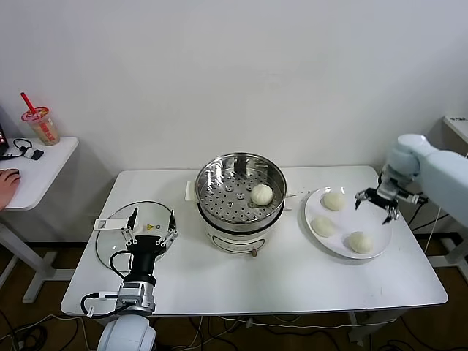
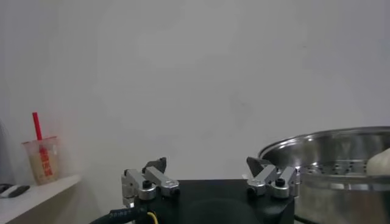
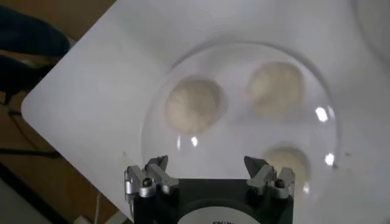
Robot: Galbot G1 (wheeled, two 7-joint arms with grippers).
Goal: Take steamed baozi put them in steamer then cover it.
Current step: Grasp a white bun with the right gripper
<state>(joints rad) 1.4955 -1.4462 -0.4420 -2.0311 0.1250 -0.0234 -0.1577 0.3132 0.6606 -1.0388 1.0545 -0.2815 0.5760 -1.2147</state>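
Observation:
The steamer (image 1: 241,191), a shiny steel pot with a perforated tray, stands uncovered at the table's middle. One steamed baozi (image 1: 261,194) lies inside it on the right. Three more baozi (image 1: 333,199) (image 1: 322,226) (image 1: 360,242) rest on a white plate (image 1: 342,218) to the right. My right gripper (image 1: 374,205) hovers open and empty over the plate's right side. In the right wrist view, that gripper (image 3: 207,164) looks down on the three baozi (image 3: 194,105) (image 3: 275,87) (image 3: 286,163). My left gripper (image 1: 151,219) is parked open at front left, empty.
A flat glass lid (image 1: 117,238) lies on the table under my left gripper. A side table (image 1: 36,172) at far left holds a drink cup (image 1: 42,126), and a person's hand (image 1: 9,179) rests there. The left wrist view shows the steamer's rim (image 2: 329,143).

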